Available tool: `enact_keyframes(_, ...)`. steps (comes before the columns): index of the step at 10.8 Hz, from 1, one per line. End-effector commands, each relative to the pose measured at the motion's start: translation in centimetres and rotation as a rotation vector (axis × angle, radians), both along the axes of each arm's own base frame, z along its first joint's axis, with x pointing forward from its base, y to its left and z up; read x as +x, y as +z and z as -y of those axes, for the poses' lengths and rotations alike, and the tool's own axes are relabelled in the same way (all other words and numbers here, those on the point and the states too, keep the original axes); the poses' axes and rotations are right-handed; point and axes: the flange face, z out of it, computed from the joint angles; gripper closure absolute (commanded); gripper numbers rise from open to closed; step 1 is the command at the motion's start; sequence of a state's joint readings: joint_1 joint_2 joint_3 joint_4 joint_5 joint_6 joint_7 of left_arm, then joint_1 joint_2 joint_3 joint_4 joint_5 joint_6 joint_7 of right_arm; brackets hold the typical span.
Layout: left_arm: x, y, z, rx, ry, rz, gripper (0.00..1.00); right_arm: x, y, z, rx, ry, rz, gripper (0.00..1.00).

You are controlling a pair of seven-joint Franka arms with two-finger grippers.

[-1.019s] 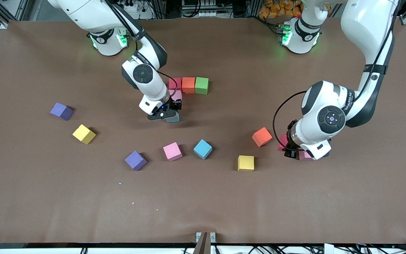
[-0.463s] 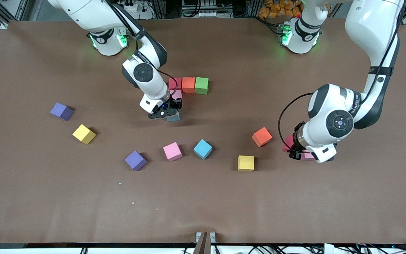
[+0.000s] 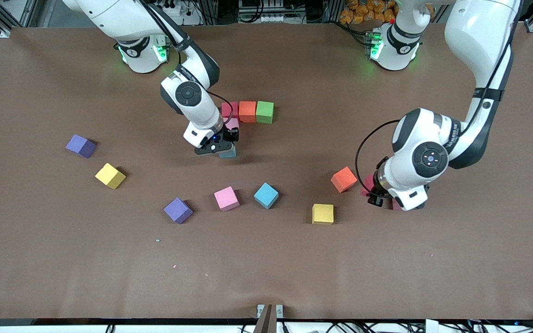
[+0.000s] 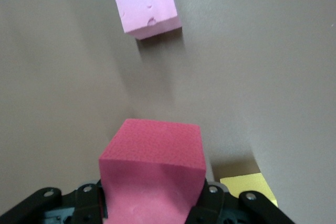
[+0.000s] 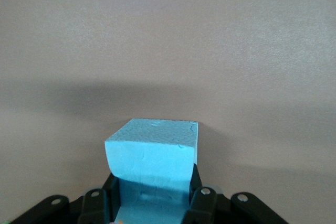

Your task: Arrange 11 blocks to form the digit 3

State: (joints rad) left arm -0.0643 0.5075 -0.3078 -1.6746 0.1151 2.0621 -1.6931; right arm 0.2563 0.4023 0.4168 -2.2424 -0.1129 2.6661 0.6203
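Both jaws are clamped on soft, light foam blocks, the left gripper [image 4: 152, 211] squeezing a red block [image 4: 152, 171], the right gripper [image 5: 152, 203] a blue block [image 5: 152, 161], each held by two flat side faces.

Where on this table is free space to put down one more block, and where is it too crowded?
Free: the wide table strip nearer the camera than the yellow block and purple block. Crowded: around the red, orange, green row, where the right claw holds a blue block.
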Motion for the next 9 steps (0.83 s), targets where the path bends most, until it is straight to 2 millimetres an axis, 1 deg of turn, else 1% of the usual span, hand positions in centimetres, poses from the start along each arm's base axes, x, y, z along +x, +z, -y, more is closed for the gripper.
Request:
enact_keyframes(1, 0.9, -0.6, 1.2, -0.016, 0.071, -0.014, 0.94, -1.0, 0.4, 0.1, -0.001, -0.011, 0.003, 0.86)
enact_keyframes(2, 1.1, -1.0, 2.2, -0.017, 0.082, -0.015, 0.94, -1.1, 0.4, 0.1, -0.002, -0.017, 0.001, 0.86)
enact_keyframes(4, 0.1, -2.8, 4.7, -0.003, 0.074, -0.038, 0.94, -1.1, 0.4, 0.0, -0.001, -0.019, 0.000, 0.86)
enact_keyframes(8, -1.3, -2.8, 7.9, -0.006, 0.043, -0.042, 0.94, -1.8, 0.5, -0.7, 0.004, -0.030, -0.006, 0.86)
enact_keyframes(9, -1.9, -3.1, 9.2, 0.001, 0.040, -0.045, 0.94, -1.8, 0.5, -0.7, 0.004, -0.029, -0.006, 0.86)
